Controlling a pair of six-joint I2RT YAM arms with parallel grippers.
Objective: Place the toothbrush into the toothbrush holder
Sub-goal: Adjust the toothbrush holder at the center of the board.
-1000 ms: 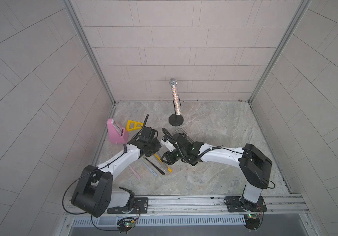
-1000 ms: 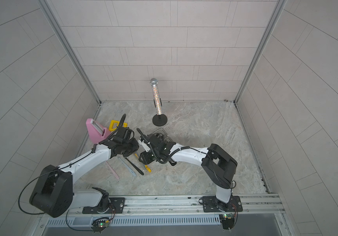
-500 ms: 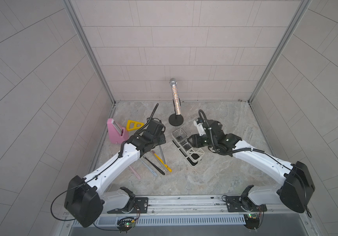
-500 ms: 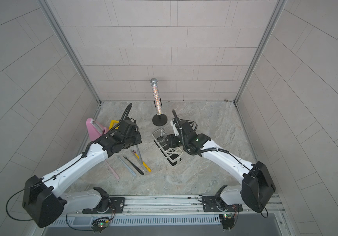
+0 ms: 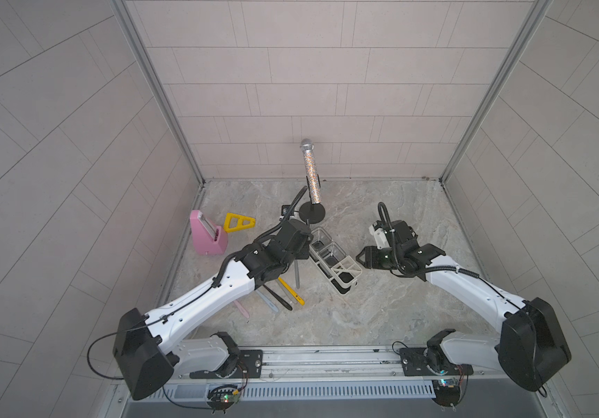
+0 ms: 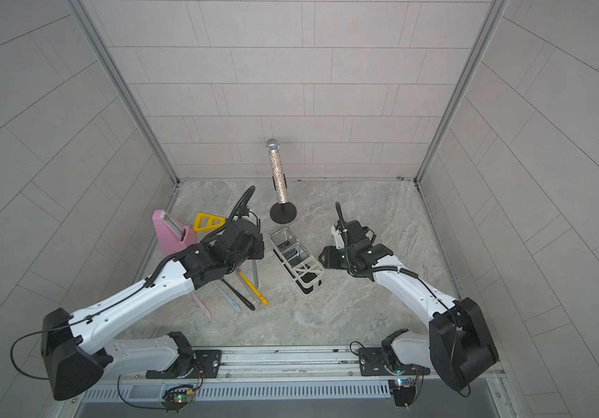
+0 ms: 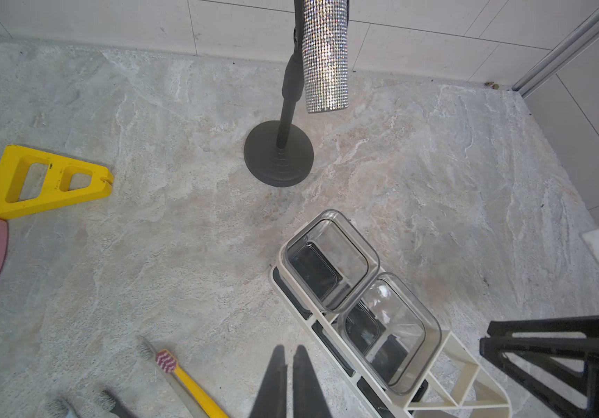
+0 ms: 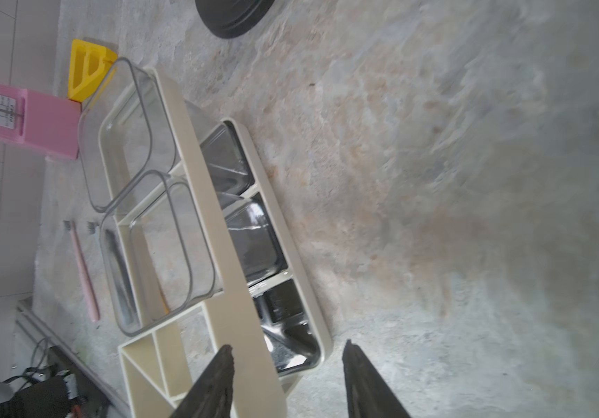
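Toothbrush holder [image 5: 349,268] [image 6: 308,269] [image 8: 211,235] stands upright on the marbled floor [image 5: 381,315]. It is oblong and cream-white. Two clear boxes [image 7: 330,260] sit in one end & the middle, and the other end is a cream section w/ slanted dividers.

Five toothbrushes lie flat on the floor along one long side of the holder, none touching it. Going outward from the holder:
- grey toothbrush [image 5: 296,275] [image 6: 255,273], nearest
- yellow toothbrush [image 5: 290,290] [image 7: 191,385], w/ red-and-white bristles
- black toothbrush [image 5: 278,298]
- pale blue-grey toothbrush [image 5: 267,301]
- pink toothbrush [image 5: 242,308] [image 8: 82,267], farthest

Can't tell which one the task means.

Left gripper [image 7: 289,349] hangs over bare floor btwn the holder's long side and the brush heads. Its jaws are pressed together, w/ nothing seen btwn them.

Right gripper [image 5: 360,257] [image 8: 289,345] sits at the holder's divider end w/ jaws apart. In the right wrist view the holder's end corner shows btwn the fingers and one finger overlaps the cream wall — can't tell if it touches. The other finger is clear of the holder, so nothing is clamped.

Beyond the holder's clear-box end, near it, a glitter mic [image 5: 311,173] [image 6: 279,177] [image 7: 326,58] is clipped to a black round-base stand [image 7: 279,155].

Farther out on the toothbrush side, well apart from the holder, a yellow triangular frame [image 7: 55,199] w/ two cut-outs lies flat. Just beside it is a pink wedge block [image 5: 205,239] [image 8: 48,126] w/ a ruled white strip on its face.
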